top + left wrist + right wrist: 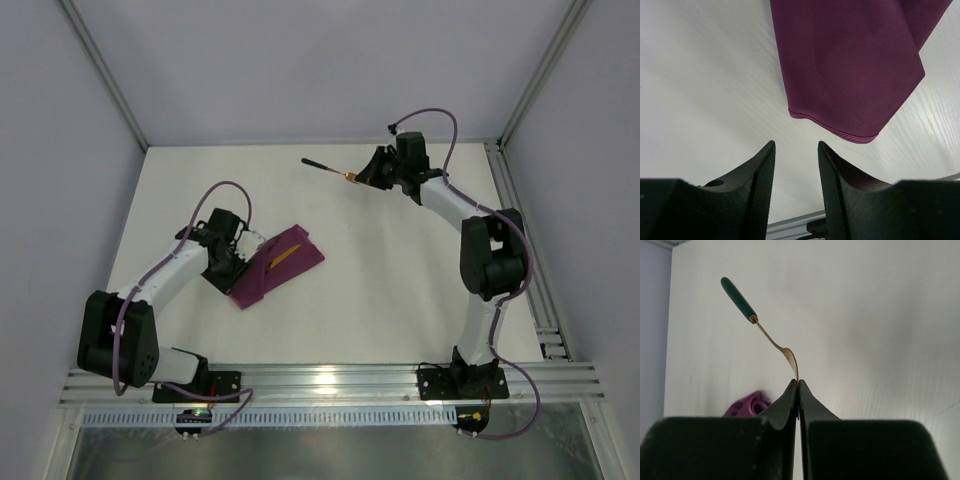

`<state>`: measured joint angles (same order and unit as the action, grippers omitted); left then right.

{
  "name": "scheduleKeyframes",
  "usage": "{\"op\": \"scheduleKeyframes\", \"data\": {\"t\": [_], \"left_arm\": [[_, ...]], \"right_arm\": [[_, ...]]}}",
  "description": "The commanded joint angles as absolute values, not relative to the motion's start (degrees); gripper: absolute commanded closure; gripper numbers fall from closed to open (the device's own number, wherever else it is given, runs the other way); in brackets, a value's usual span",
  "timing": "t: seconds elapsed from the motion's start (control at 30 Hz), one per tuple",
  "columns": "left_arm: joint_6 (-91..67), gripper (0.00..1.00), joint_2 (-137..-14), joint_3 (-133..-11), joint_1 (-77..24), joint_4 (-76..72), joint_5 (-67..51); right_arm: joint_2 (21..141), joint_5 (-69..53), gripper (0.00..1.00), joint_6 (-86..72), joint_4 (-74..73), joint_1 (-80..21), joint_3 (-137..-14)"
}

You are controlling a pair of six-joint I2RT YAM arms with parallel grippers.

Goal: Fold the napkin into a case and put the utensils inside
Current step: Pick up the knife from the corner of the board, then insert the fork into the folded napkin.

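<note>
Table [400, 300]: white, walled on the left, right and far sides. My two bases are bolted at the near edge.

Napkin [278, 265]: magenta-purple, folded into a flat slanted oblong, left of centre. It lies just right of my left gripper [245, 245]. From the left wrist, the cloth [850, 65] fills the upper right, and its stitched hem runs across just beyond my fingertips. It lies ahead of the jaws and a little to their right, not between them. I see no contact with the fingers [762, 185].

Left gripper [796, 165]: jaws apart, with bare table showing in the gap. Nothing is held.

Right gripper [372, 175]: reached out to the far side, right of centre and well apart from the napkin. From the right wrist, the gripper [798, 385] has its jaws pressed together, clamped on the fork [775, 342] by its gold head. The handle, the curved neck and the base of the head rise out of the pinch. The tines are hidden between my fingers.

Fork [325, 167]: the dark handle points left and away from the jaws, toward the far wall. I cannot tell whether the handle end touches the table.

Knife [283, 257]: only a thin gold sliver shows, slanted along the napkin's top face, near my left gripper. Its handle is not visible.
</note>
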<state>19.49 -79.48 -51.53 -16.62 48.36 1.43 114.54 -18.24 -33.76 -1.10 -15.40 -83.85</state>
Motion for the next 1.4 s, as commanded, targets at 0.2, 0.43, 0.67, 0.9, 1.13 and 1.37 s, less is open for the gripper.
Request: {"op": "scheduleKeyframes", "data": {"t": [0.2, 0.43, 0.67, 0.9, 1.13, 1.37], "left_arm": [[19.86, 0.6, -78.75, -49.04, -16.08, 47.46, 1.23], [20.21, 0.6, -79.8, -48.96, -16.17, 47.55, 0.18], [20.13, 0.61, -80.51, -48.96, -16.17, 47.55, 0.18], [20.3, 0.62, -80.6, -48.78, -16.17, 47.46, 0.18], [20.21, 0.62, -81.04, -48.78, -16.08, 47.2, 0.18], [20.21, 0.62, -80.86, -48.69, -16.17, 47.11, 0.18]], "right_arm": [[105.56, -32.95, 0.96, -5.2, -30.14, -18.01, -89.74], [104.24, -35.5, 0.96, 3.86, -42.26, -23.89, -88.33], [106.96, -37.26, 0.96, 2.9, -42.19, -28.65, -86.92], [111.44, -38.15, 0.96, 2.81, -43.15, -29.97, -89.73], [115.66, -38.58, 0.96, 1.06, -42.63, -30.67, -93.77], [117.25, -39.38, 0.96, 0.53, -42.54, -31.29, -96.06]]}}
